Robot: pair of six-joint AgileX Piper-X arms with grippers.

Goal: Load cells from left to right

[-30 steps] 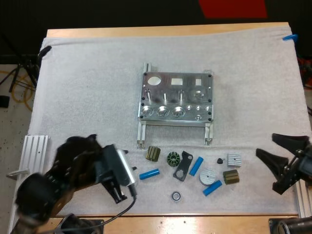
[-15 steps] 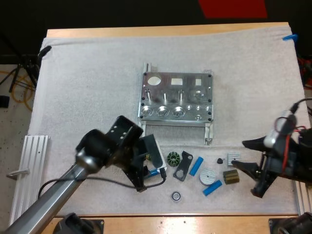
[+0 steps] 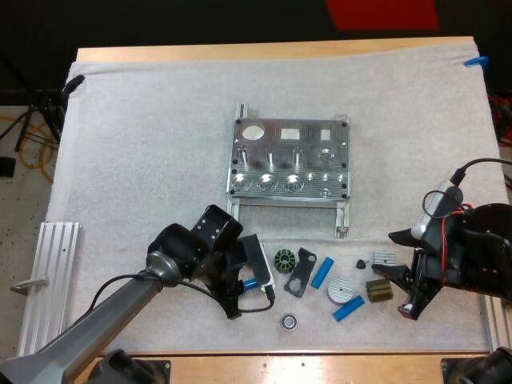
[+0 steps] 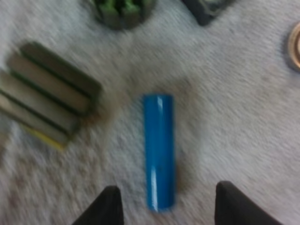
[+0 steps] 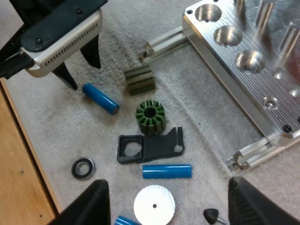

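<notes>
The leftmost blue cell (image 4: 159, 152) lies flat on the white mat (image 3: 144, 144), near the front of the worktop and well short of the metal fixture (image 3: 290, 160). The left tool (image 4: 166, 187) hangs over the cell, released. Its fingers (image 4: 107, 206) stand apart on either side of the cell's near end without touching it, with bare mat in both gaps.

A ribbed olive block (image 4: 47, 93) lies near one side of the cell, apart from it. A green toothed ring (image 3: 284, 260) and a black bracket (image 3: 298, 272) lie just beyond. Two more cells (image 3: 322, 272) (image 3: 348, 308) lie further right among a white disc (image 3: 340, 290), a small black cone (image 3: 361, 263), a silver finned block (image 3: 385, 258) and a second olive block (image 3: 379, 290). A bearing ring (image 3: 289, 322) sits close to the mat's near edge.

The right tool (image 5: 167, 180) is also released, its fingers wide apart, and sits beside the silver and olive blocks. Open mat runs left of the fixture and beyond it. An aluminium rail (image 3: 52, 272) lies at the worktop's left edge.

A second ago the left tool was much higher up, well away from the cell. Half a second ago it had already arrived there. The right tool has come inward from the right edge. The parts have not moved.
</notes>
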